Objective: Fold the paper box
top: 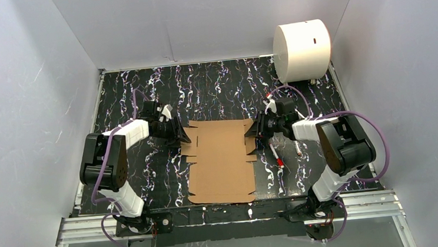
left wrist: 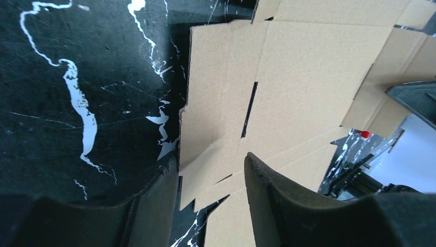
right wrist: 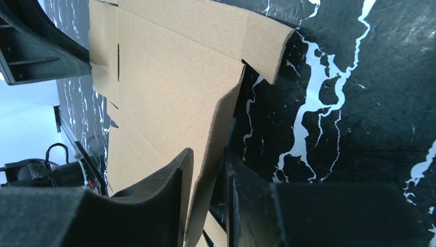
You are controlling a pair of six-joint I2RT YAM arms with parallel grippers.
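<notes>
The paper box (top: 222, 158) lies flat and unfolded on the black marbled table, a brown cardboard sheet with notched flaps. My left gripper (top: 183, 139) is at its far left edge. In the left wrist view the left gripper (left wrist: 211, 159) stands open astride the left flap of the paper box (left wrist: 303, 67), not touching it. My right gripper (top: 252, 134) is at the far right edge. In the right wrist view the right gripper (right wrist: 207, 152) has its jaws narrow around the raised right flap of the paper box (right wrist: 169, 82), with a thin gap still showing on one side.
A large white cylinder (top: 302, 50) stands at the back right corner. Red-and-white markers (top: 276, 154) lie on the table just right of the cardboard, under the right arm. White walls enclose three sides. A metal rail (top: 224, 214) runs along the near edge.
</notes>
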